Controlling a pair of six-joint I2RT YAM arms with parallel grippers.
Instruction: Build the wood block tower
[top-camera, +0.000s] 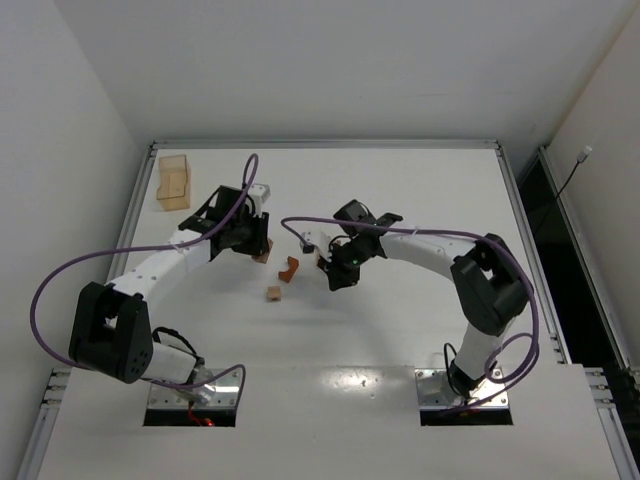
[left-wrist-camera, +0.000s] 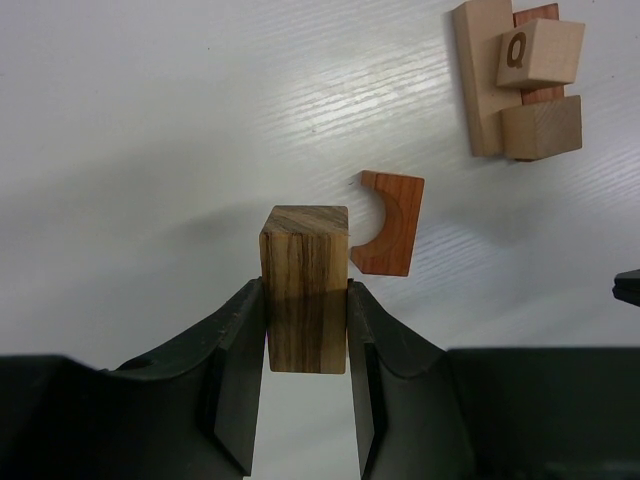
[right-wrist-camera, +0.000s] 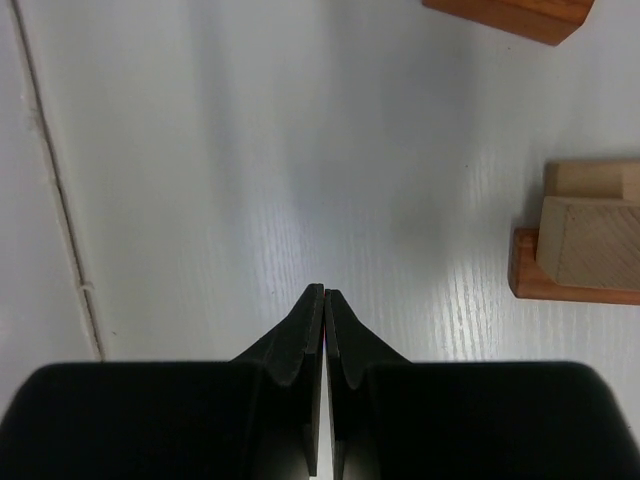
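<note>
While the left end effector pinches the striped block, carry it level over the stack and lower squarely; the right end effector is pressed together, empty.

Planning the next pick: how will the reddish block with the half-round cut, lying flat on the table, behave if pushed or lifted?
The reddish block looks like solid wood: probably stiff and light. It lies on a broad face, so a push would likely slide it, not roll it. Its curved cut may offer poorer hold than the straight sides.
</note>
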